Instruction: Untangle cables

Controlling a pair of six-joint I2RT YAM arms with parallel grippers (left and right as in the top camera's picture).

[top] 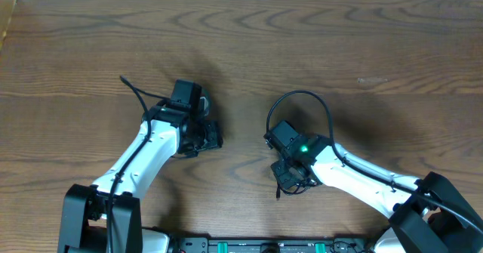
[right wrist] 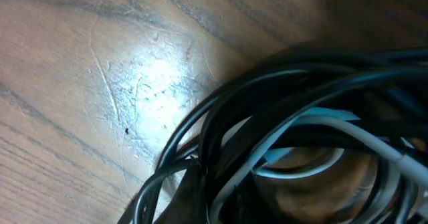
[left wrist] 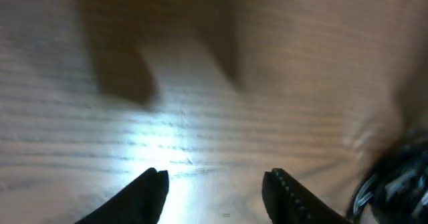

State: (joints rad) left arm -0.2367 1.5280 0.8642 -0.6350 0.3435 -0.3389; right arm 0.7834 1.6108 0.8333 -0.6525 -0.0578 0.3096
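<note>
My left claw (left wrist: 214, 184) is spread wide. In its wrist view both fingers (left wrist: 150, 190) are well apart with only bare table (left wrist: 200, 63) between them, so it is pinching nothing. At the right edge of that view there is a dark, glossy blur (left wrist: 394, 184), and I cannot tell whether it is cable or part of the other arm.

The right wrist view is about half filled by the tangle. The black cable (right wrist: 221, 117) runs in several overlapping loops across the lower right, and the white cable (right wrist: 361, 140) threads through the middle of them, passing under some black strands and over others. The bundle lies on the table, with bare wood to its upper left.

From overhead, my right claw (top: 293, 171) sits low over that bundle, near the front edge and right of centre. A short end of black cable pokes out just beside it. Its fingers are hidden, so I cannot tell whether it is spread or pinching
</note>
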